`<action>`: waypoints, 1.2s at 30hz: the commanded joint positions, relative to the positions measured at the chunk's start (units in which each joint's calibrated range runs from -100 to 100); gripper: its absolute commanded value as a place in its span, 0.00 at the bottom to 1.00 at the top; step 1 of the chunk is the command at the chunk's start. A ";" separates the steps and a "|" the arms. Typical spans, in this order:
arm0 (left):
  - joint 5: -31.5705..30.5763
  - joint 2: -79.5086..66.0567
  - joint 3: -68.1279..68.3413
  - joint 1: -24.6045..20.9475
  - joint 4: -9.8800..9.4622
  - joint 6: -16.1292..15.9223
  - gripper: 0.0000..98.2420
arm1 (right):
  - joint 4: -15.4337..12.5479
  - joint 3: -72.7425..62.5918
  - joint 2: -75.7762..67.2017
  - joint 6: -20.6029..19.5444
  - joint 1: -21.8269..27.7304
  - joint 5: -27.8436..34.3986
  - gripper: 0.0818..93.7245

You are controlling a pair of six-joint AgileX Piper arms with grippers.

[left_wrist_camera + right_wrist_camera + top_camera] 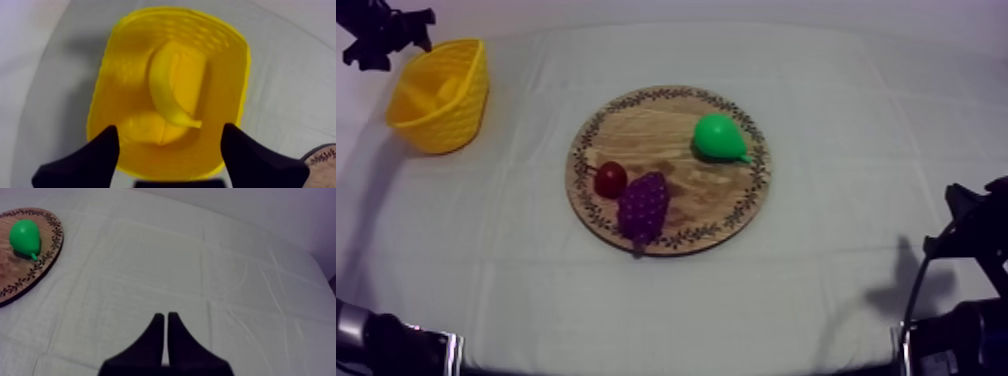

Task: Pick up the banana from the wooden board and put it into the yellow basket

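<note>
Top view: the yellow basket (pixel 466 115) sits at ten o'clock from the wooden board (pixel 646 130). The left gripper (pixel 386 35) is just beyond the basket, again at ten o'clock.

Left wrist view: its fingers are spread wide and empty. The banana (pixel 172 85) lies in the basket straight beneath, long axis twelve to five.

Right wrist view: the right gripper (pixel 166 319) is a narrow wedge, nearly closed. Backing away falls to the left arm, I judge.

The basket (pixel 451 125) is bright yellow, the banana (pixel 172 85) a paler yellow. The wooden board (pixel 646 125) is brown, its rim ringed with dark leafy sprigs. The pear (pixel 718 137) is green, the grapes (pixel 643 205) purple, the small red fruit (pixel 610 179) dark red, the desk cloth (pixel 836 260) grey-white.
</note>
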 commanded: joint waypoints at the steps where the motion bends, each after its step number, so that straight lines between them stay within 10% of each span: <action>1: -0.67 -6.70 5.17 0.23 0.03 0.05 0.76 | 0.01 -0.03 0.04 0.01 0.01 0.00 0.01; 12: -6.76 -37.93 28.80 4.17 2.83 -1.19 0.60 | 0.01 -0.03 0.04 0.01 0.01 0.00 0.01; 29: -14.62 -81.93 61.06 4.16 8.46 -8.21 0.06 | 0.01 -0.03 0.04 0.01 0.01 0.00 0.01; 36: -17.72 -95.53 71.87 5.93 5.14 -2.22 0.01 | 0.01 -0.03 0.04 0.02 0.01 0.00 0.01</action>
